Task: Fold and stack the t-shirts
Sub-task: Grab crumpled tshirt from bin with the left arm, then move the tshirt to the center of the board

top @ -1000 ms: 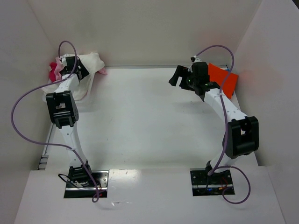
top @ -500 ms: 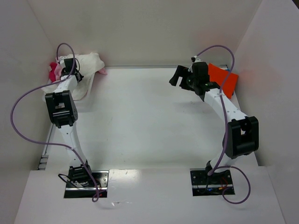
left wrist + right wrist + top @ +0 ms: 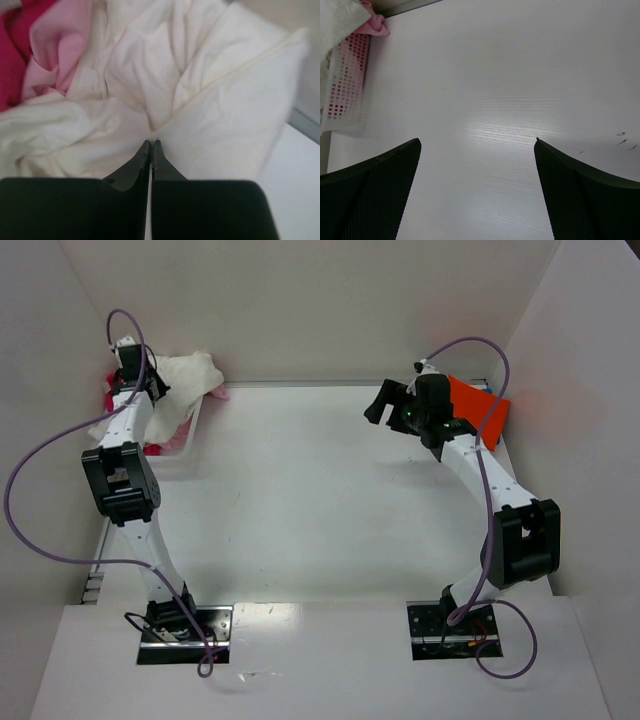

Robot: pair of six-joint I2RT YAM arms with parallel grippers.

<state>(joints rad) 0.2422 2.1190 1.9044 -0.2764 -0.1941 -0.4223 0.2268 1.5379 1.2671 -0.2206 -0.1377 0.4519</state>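
A heap of t-shirts lies in the basket at the back left. The cream-white t-shirt [image 3: 188, 371] [image 3: 200, 75] is on top, over a light pink one [image 3: 60, 45] and a red-magenta one [image 3: 12, 50]. My left gripper [image 3: 127, 352] [image 3: 151, 141] is shut on a fold of the cream-white shirt, whose creases run into the fingertips. An orange t-shirt [image 3: 480, 408] lies flat at the back right, behind my right arm. My right gripper [image 3: 381, 400] [image 3: 477, 142] hangs open over bare table, with nothing between its fingers.
The white slotted basket [image 3: 186, 444] [image 3: 347, 75] stands against the left wall, with a pink sleeve [image 3: 375, 24] over its far corner. White walls close in the table on the left, back and right.
My left gripper has shut on the cream-white shirt and drawn back and to the left, which uncovers more of the basket. The right arm has barely shifted.
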